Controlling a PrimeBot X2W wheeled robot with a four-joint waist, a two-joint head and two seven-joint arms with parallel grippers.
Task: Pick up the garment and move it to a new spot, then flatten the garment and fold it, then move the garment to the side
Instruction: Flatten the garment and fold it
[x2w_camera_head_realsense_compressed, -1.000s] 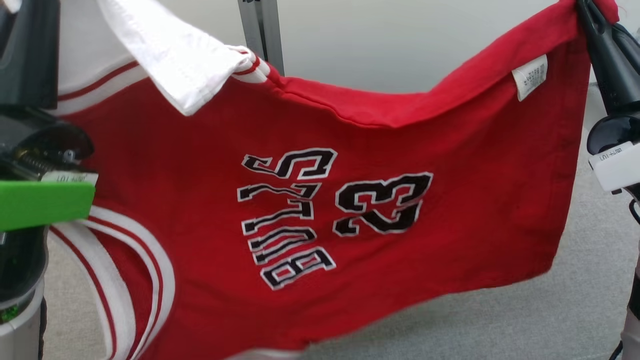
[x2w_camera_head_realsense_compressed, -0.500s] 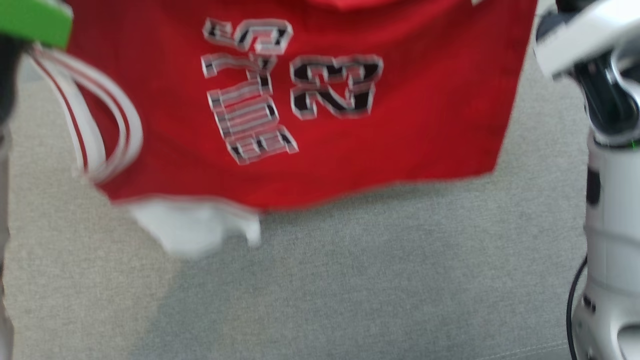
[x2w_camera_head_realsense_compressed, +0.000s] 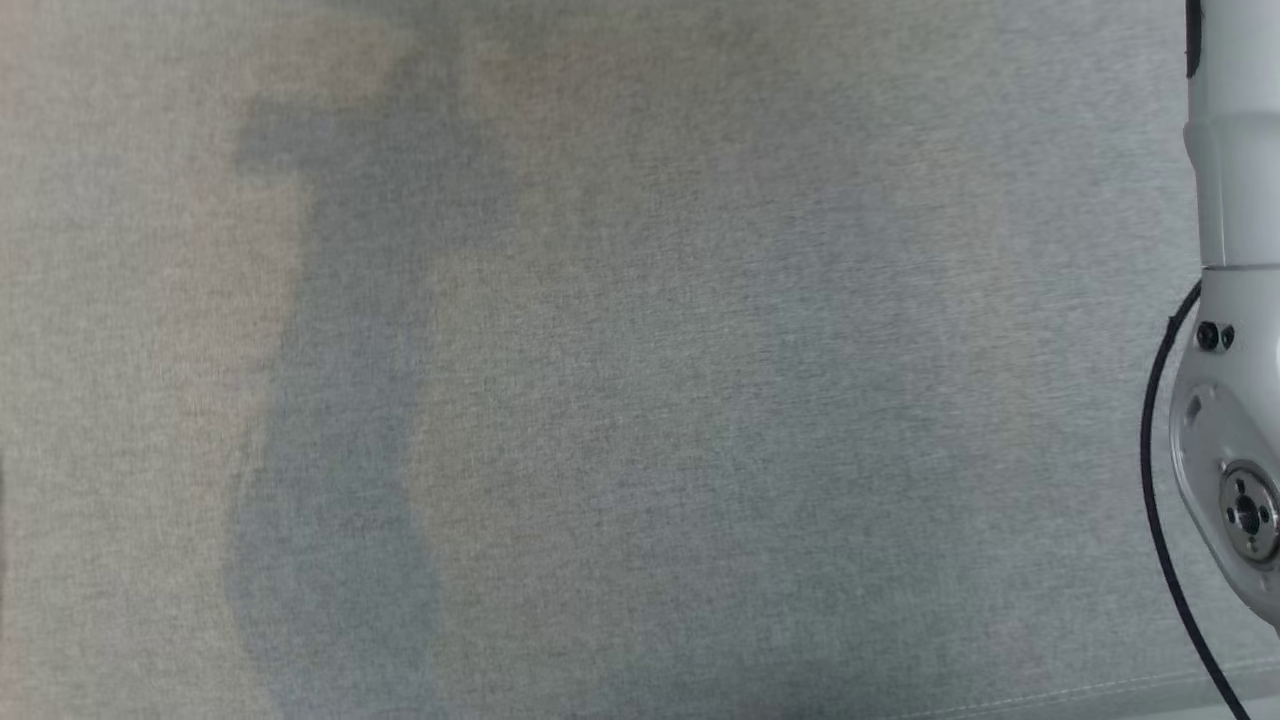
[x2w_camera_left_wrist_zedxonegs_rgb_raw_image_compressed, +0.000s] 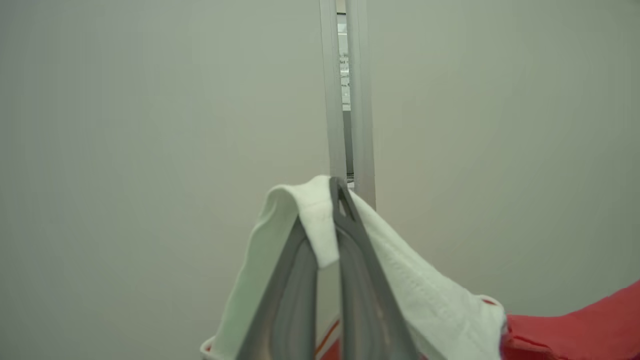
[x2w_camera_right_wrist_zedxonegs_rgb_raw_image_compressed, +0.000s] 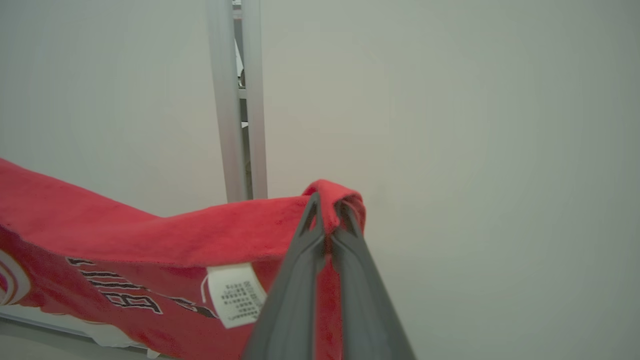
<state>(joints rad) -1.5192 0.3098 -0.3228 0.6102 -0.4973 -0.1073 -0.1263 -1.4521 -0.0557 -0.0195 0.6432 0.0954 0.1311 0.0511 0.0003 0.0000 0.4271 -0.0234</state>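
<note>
In your head view, a pale right forearm (x2w_camera_head_realsense_compressed: 1230, 200) edges the grey fabric surface (x2w_camera_head_realsense_compressed: 640, 400). Left wrist view: your left end effector (x2w_camera_left_wrist_zedxonegs_rgb_raw_image_compressed: 334, 200) is closed, pinching the garment (x2w_camera_left_wrist_zedxonegs_rgb_raw_image_compressed: 410, 300) by its white edge, with red cloth running right. Right wrist view: your right end effector (x2w_camera_right_wrist_zedxonegs_rgb_raw_image_compressed: 327, 207) is clamped on its red corner, and the garment stretches leftward, its label (x2w_camera_right_wrist_zedxonegs_rgb_raw_image_compressed: 235, 295) hanging near.

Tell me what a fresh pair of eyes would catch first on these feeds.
The red jersey with black lettering hangs across the right wrist view, a corner pinched in the shut right gripper near a white care label. In the left wrist view the left gripper clamps its white edge. The head view looks down on grey cloth, a pale forearm at its right.
</note>
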